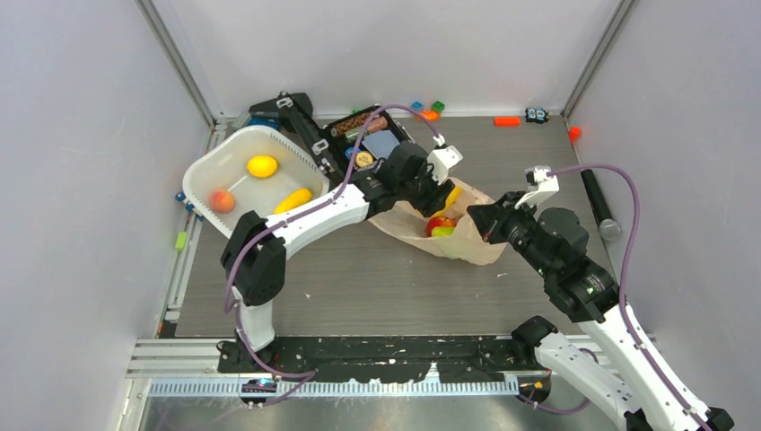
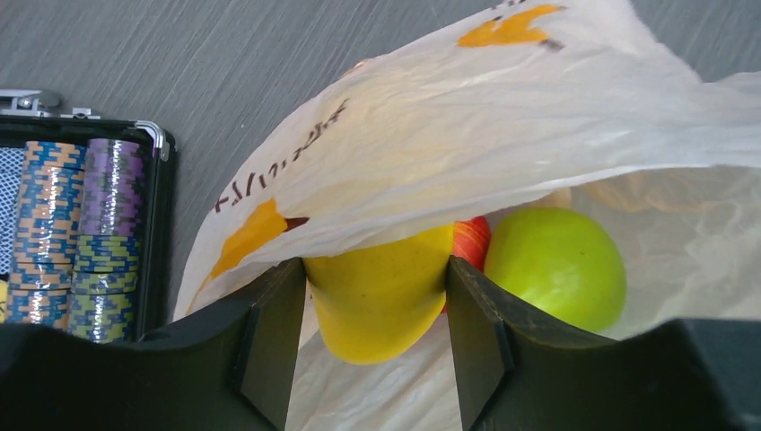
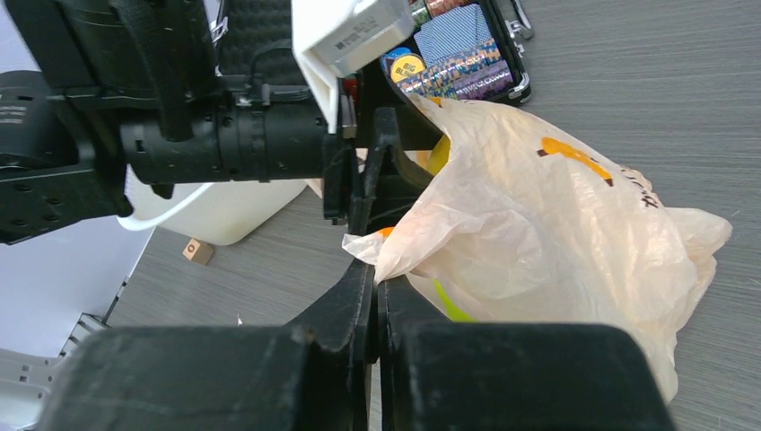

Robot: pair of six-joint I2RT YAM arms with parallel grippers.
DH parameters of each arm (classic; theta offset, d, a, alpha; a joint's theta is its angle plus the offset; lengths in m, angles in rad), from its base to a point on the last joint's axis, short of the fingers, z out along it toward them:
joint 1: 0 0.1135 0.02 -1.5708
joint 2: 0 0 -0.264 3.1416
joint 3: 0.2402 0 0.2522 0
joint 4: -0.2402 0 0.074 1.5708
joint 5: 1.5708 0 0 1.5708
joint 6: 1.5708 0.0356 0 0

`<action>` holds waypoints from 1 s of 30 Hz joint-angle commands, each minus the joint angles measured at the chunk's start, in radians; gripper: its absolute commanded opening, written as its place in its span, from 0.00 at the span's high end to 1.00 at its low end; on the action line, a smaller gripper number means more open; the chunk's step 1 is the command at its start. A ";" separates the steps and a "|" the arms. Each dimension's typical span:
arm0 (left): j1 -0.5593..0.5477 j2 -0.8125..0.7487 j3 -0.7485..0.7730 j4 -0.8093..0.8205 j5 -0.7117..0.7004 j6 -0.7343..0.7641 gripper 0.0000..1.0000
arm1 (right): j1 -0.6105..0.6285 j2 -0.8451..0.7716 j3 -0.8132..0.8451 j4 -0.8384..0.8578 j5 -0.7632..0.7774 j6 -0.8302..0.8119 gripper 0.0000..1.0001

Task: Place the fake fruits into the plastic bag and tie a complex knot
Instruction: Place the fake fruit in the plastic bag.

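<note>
The pale peach plastic bag (image 1: 476, 241) lies mid-table with its mouth facing left. My left gripper (image 2: 375, 271) is shut on a yellow fruit (image 2: 381, 296) and holds it in the bag's mouth, under the upper sheet (image 2: 467, 126). A green fruit (image 2: 556, 265) and a red one (image 2: 470, 242) lie inside the bag. My right gripper (image 3: 377, 280) is shut on the bag's rim (image 3: 395, 256), holding it up. Two yellow fruits (image 1: 262, 166) (image 1: 293, 200) and a small orange one (image 1: 222, 201) sit in the white tub (image 1: 211, 162).
An open black case of poker chips (image 2: 81, 233) stands just behind the bag. Small coloured blocks (image 1: 429, 109) lie along the back wall, and one (image 3: 197, 251) lies by the tub. A black cylinder (image 1: 597, 206) lies at the right edge.
</note>
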 commanded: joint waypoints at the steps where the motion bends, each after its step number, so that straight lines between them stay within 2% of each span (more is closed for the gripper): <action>1: -0.002 0.047 0.022 0.080 -0.051 0.007 0.55 | 0.004 -0.008 0.030 0.043 -0.005 0.008 0.95; 7: -0.002 0.025 -0.008 0.088 -0.053 0.000 0.29 | 0.004 -0.003 0.031 0.047 -0.003 0.006 0.95; 12: -0.002 0.004 -0.017 0.091 -0.055 -0.001 0.19 | 0.004 0.005 0.033 0.049 -0.005 0.005 0.95; 23: -0.002 -0.050 -0.059 0.136 -0.048 -0.017 0.18 | 0.004 0.002 0.031 0.049 -0.003 0.006 0.95; 30: -0.002 -0.215 -0.192 0.179 -0.035 -0.054 0.17 | 0.004 -0.006 0.024 0.053 0.001 0.008 0.95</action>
